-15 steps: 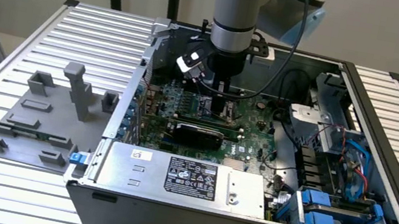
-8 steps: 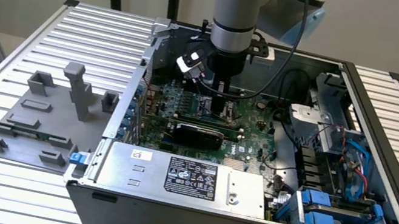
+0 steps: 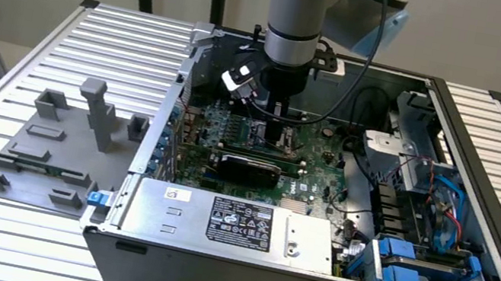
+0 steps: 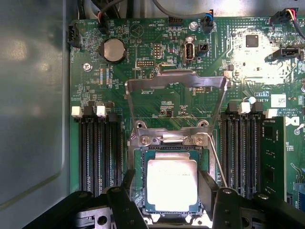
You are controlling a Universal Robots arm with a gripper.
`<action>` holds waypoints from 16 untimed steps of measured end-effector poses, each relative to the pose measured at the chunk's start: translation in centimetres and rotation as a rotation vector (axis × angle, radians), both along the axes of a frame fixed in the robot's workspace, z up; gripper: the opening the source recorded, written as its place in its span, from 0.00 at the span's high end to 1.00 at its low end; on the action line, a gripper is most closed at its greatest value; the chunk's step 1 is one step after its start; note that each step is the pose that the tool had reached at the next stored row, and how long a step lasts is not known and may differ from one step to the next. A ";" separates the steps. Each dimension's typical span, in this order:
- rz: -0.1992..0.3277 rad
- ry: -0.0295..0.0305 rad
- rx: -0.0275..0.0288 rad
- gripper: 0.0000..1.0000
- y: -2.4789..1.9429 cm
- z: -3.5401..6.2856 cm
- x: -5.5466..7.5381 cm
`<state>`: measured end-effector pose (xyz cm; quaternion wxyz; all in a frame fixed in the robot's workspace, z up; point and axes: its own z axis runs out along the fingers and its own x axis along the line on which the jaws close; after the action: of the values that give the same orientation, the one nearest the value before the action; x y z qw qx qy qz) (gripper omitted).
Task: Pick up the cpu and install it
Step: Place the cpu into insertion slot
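Note:
The cpu [image 4: 171,188], a silvery square chip with a pale rim, lies level between my gripper's [image 4: 167,177] two dark fingers [image 4: 127,183], which stand open without touching it. It sits within the black socket [image 4: 138,160] on the green motherboard [image 4: 143,81]; whether it is fully seated I cannot tell. The socket's metal frame lid [image 4: 176,83] stands swung up beyond it. In the exterior view my gripper [image 3: 275,118] reaches straight down into the open computer case [image 3: 496,153], low over the motherboard [image 3: 314,159].
Black memory slots [image 4: 97,152] flank the socket on both sides. A grey fixture plate with blocks [image 3: 54,144] lies at the exterior view's left of the case. A power supply [image 3: 231,222] and blue drive bays [image 3: 413,270] occupy the case's near side.

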<state>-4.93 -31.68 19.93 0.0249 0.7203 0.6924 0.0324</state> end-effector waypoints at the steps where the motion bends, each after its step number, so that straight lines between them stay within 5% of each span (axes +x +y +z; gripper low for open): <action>1: 0.000 0.0000 0.0000 0.37 0.00 0.00 0.0; 16: 0.000 0.0001 -0.0017 0.37 -0.06 0.40 0.0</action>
<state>-4.93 -31.74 20.33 0.0255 0.7203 0.6925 0.0318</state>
